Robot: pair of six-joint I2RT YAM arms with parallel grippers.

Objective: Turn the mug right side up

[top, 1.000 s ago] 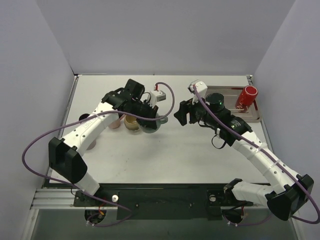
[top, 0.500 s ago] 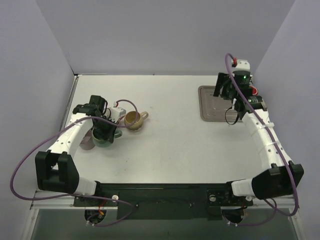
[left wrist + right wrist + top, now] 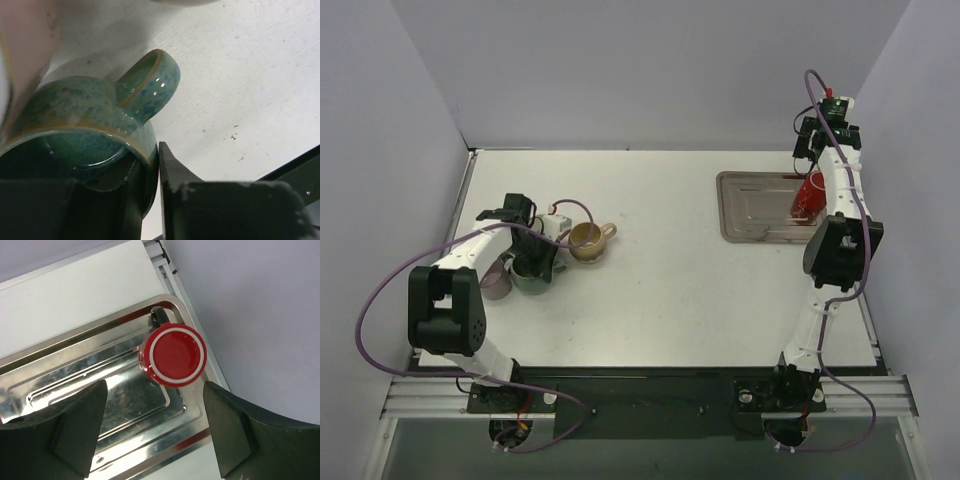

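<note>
Green mug [image 3: 75, 110] upright, rim wall clamped inside left tool [image 3: 154, 167]

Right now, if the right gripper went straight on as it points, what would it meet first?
Most likely the red mug in the metal tray, centred ahead of the open right gripper; depth unclear.

Left gripper [image 3: 152, 167] hides part of green mug [image 3: 75, 107].

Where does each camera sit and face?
Top external: above and behind, looking down at table; both arms show.
Left wrist: low, facing the green mug; left hand pinches its rim.
Right wrist: high, looking down on red cup in tray; right hand open.
Shared: top and right wrist both show red cup and tray.
</note>
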